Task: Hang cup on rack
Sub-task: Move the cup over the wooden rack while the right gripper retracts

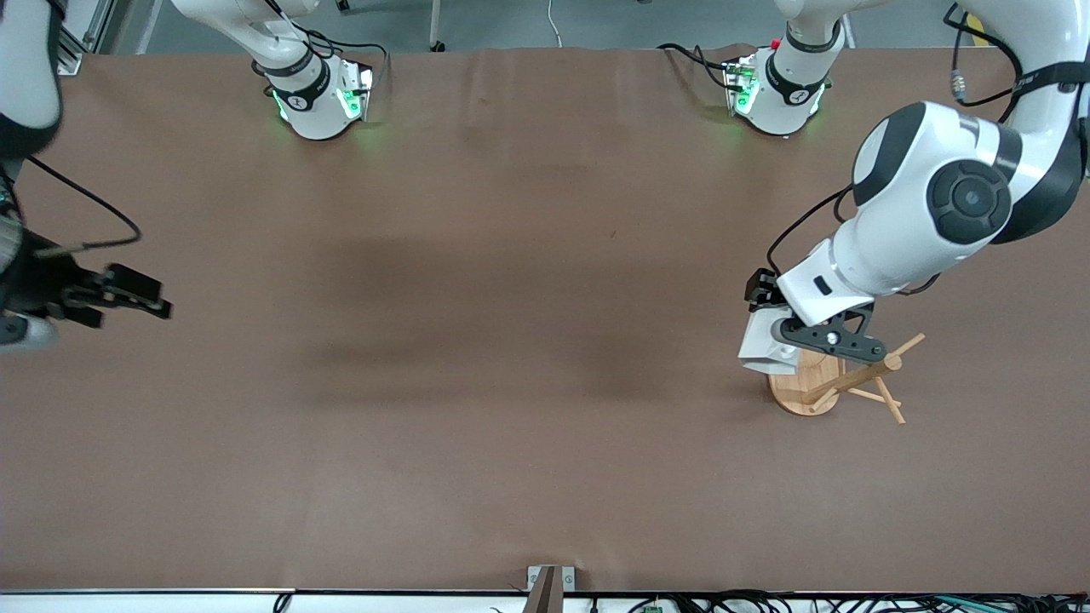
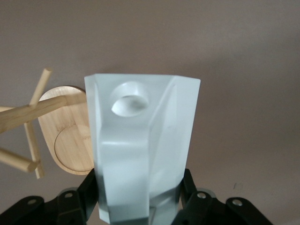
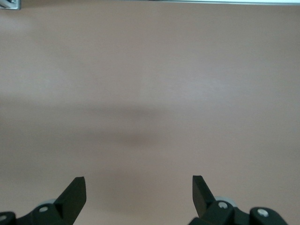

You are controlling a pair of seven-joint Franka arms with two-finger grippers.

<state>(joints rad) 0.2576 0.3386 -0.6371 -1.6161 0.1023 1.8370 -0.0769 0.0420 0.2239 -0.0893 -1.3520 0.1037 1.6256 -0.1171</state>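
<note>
My left gripper [image 1: 788, 328] is shut on the white faceted cup [image 1: 766, 347] and holds it in the air beside the bamboo rack [image 1: 839, 383], over the edge of its oval base. In the left wrist view the cup [image 2: 145, 140] fills the space between the black fingers [image 2: 77, 199], with the round hole of its handle tab [image 2: 131, 104] showing. The rack's base [image 2: 65, 140] and angled pegs [image 2: 28, 115] lie beside the cup. No peg touches it. My right gripper [image 1: 140, 298] is open and empty, moving at the right arm's end of the table; its wrist view [image 3: 138, 187] shows bare table, with the table's metal edge and a bit of bracket at the top.
The brown table top [image 1: 511, 340] spreads between the two grippers. The arm bases [image 1: 315, 102] stand along the edge farthest from the front camera. A small metal bracket [image 1: 549, 583] sits at the nearest edge.
</note>
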